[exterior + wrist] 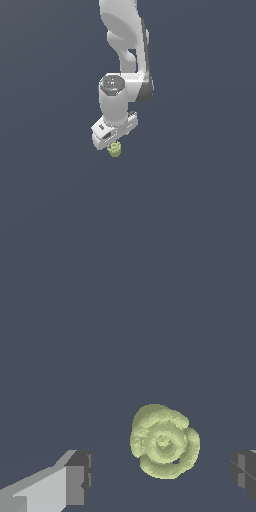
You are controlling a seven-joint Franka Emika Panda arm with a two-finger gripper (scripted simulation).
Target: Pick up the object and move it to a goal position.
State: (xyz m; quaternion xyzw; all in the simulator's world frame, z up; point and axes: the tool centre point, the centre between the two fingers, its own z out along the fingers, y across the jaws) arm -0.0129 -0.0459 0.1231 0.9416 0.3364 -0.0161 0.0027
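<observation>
The surface (200, 200) is a flat, uniform dark grey-blue plane filling both views; no edge or wall shows. The arm (125, 45) reaches down from the exterior view's top. The gripper (160, 476) is wide open and grips nothing. The object (164, 441), a ridged yellow-green lump, sits between the dark fingertips (80, 476), touching neither, apparently resting on the surface.
</observation>
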